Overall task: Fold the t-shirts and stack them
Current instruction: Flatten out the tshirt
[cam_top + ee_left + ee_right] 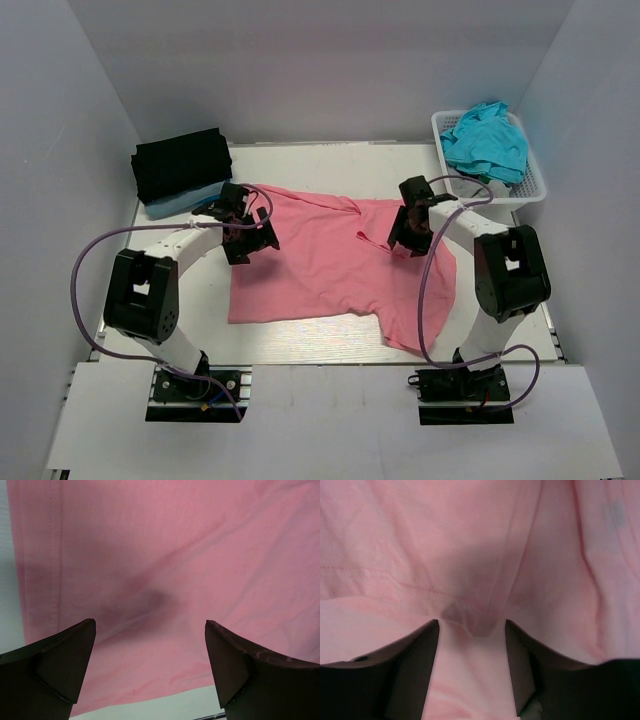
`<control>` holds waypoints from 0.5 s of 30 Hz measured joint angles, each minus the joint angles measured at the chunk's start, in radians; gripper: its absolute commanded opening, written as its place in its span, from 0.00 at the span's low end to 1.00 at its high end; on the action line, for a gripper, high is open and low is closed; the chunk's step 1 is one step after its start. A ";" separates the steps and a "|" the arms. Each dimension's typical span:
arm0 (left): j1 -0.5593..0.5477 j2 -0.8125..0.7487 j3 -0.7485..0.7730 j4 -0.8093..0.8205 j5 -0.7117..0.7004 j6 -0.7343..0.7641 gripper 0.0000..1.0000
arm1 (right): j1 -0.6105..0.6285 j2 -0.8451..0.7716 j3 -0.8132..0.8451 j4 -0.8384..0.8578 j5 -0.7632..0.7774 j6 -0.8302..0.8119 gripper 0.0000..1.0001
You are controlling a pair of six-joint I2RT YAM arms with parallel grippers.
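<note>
One pink shirt [310,275], soft and limp, is best pinched at its seams. Left gripper [150,627] gapes wide over it; right gripper [472,626] straddles a raised fold [471,611], grip unclear.

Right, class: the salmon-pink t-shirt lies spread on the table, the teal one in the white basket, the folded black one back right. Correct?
No. The top view shows the folded black t-shirt at the back left, not right. The salmon-pink t-shirt does lie on the table, the teal t-shirt in the white basket.
</note>
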 measured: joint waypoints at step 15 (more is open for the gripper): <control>0.000 0.023 -0.002 -0.023 -0.026 0.007 1.00 | -0.018 0.057 0.088 0.033 -0.036 -0.027 0.00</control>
